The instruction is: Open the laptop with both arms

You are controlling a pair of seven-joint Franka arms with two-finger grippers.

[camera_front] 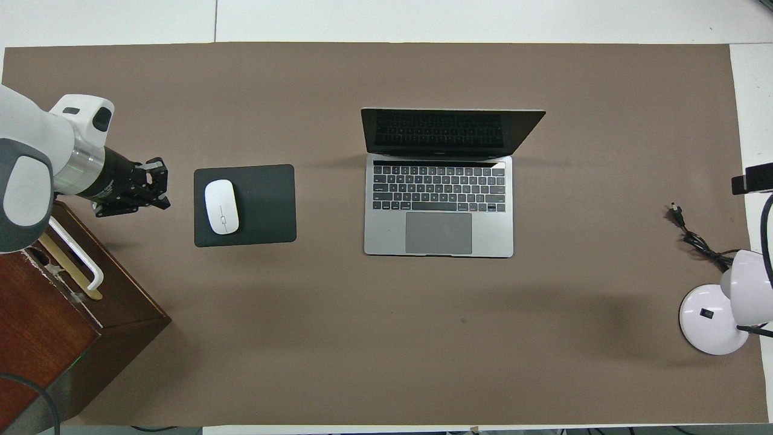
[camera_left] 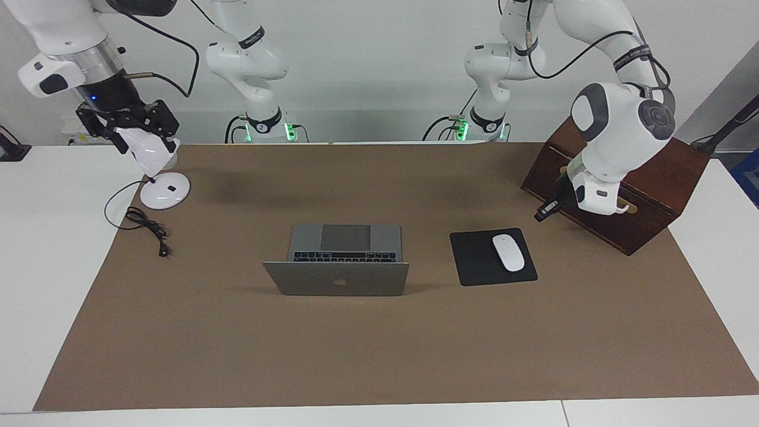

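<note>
Well apart: opened laptop, left hand by mouse pad.

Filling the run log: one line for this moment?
laptop: open | left gripper: shut, raised beside box | right gripper: open, over lamp

The laptop is showing matt brushed metal; the mouse is gleaming as glossy plastic; the box is looking like polished wood.
</note>
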